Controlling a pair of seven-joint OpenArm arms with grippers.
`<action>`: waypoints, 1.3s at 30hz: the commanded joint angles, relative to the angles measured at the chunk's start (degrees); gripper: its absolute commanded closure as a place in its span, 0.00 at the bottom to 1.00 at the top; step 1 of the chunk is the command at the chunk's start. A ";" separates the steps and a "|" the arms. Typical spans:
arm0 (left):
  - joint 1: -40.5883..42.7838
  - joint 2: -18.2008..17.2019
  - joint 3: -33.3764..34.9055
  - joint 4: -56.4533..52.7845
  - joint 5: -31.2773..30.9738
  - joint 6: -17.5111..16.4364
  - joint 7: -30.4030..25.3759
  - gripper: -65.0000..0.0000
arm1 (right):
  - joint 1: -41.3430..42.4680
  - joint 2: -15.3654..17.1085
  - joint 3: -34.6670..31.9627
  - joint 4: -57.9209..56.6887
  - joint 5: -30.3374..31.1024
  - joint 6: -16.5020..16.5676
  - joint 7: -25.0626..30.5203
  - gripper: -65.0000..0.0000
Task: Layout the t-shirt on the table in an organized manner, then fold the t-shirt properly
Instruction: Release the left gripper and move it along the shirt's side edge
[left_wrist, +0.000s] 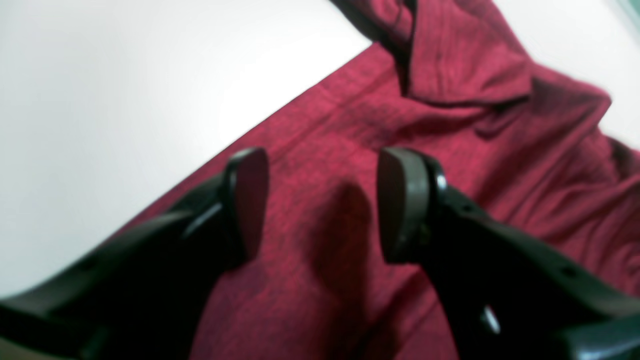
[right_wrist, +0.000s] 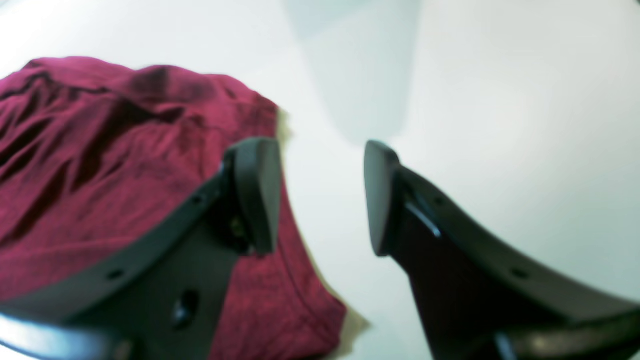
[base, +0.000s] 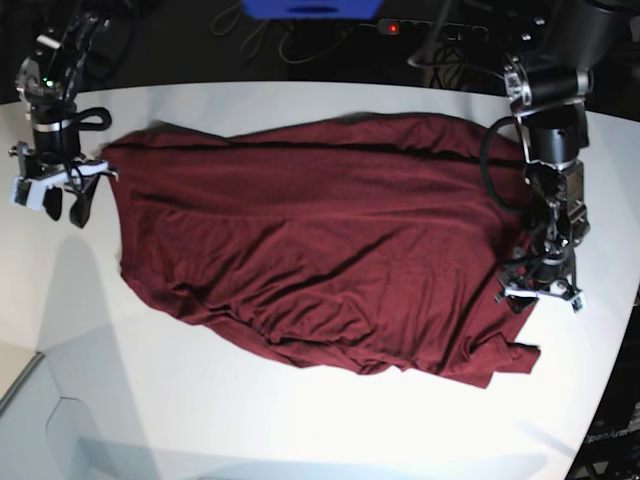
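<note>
The white surface (base: 300, 420) fills most of the base view, and its curved edge shows at the lower right. On it lies the t-shirt (base: 330, 240), a large plain dark maroon cloth, spread across the middle from the left side to the right side. It has many wrinkles, and its lower right corner is bunched in folds. No print, label or writing can be read on the cloth or on the arms.

The left arm (base: 550, 130) comes down from the top right of the base view, and it bends so that the left gripper (base: 541, 292) points down over the right edge of the shirt. In the left wrist view its fingers (left_wrist: 247, 200) stand clearly apart above flat maroon cloth, with nothing between them. That view is blurred, so I cannot tell if the tips touch the cloth.

The right arm (base: 50, 90) stands at the far left of the base view. The right gripper (base: 60, 195) hangs just beside the upper left corner of the shirt. In the right wrist view its fingers (right_wrist: 260, 195) are also apart and hold nothing; one finger is over the shirt's edge, the other over bare white surface.

Both wrist views are soft and cut off the shirt.
</note>
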 joint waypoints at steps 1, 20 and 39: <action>-0.60 -0.77 -0.01 -1.58 1.42 0.74 2.81 0.48 | 0.22 1.05 0.24 0.85 0.30 0.06 1.53 0.57; 22.61 -6.84 -0.62 22.33 -9.83 0.83 3.16 0.48 | 2.42 1.49 -1.17 0.76 0.30 0.06 1.53 0.56; 9.95 -3.32 -3.44 23.12 -13.17 0.83 2.81 0.48 | -0.39 1.23 -2.31 0.76 0.30 0.06 1.44 0.57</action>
